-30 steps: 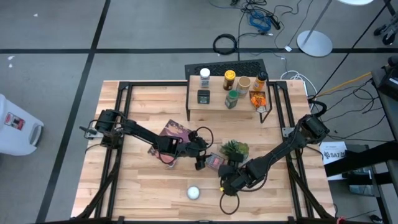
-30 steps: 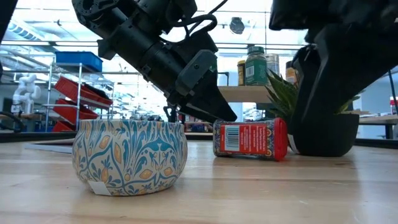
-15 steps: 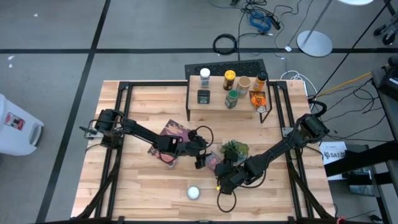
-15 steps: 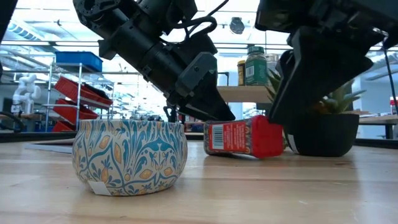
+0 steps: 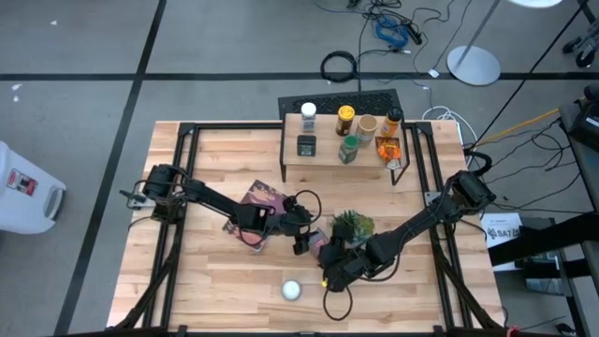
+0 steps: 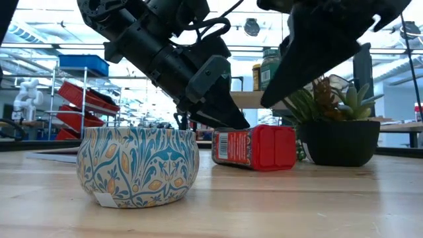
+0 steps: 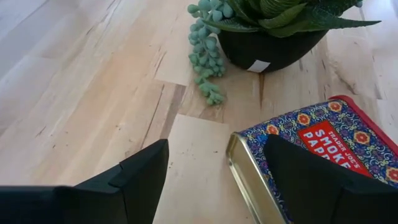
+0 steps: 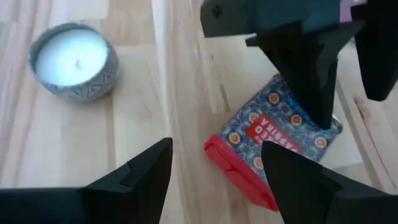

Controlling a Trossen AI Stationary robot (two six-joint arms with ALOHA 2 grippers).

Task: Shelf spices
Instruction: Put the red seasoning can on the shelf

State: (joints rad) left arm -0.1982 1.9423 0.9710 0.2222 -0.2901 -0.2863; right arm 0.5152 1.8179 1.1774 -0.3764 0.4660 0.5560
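Wood surface (image 5: 215,159) | shelf (image 5: 323,155) at far edge, six spice jars plus orange packet (image 5: 388,149) on it | left gripper (image 5: 301,242) jaws wide, low beside paprika tin (image 6: 254,147) | right gripper (image 5: 329,278) jaws wide, above it | tin on its side, unheld, between potted plant (image 6: 337,125) and candle (image 6: 137,165)

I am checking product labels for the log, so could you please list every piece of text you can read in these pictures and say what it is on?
"TRADER JOE'S SMOKED PAPRIKA", with the ends cut off or hidden: on the paprika tin lying on the table.
A barcode and fine print on the tin's red side in the low view: too small to read.
Labels on the jars on the shelf: too small to read.
Sticker on the plant pot: blank or unreadable.
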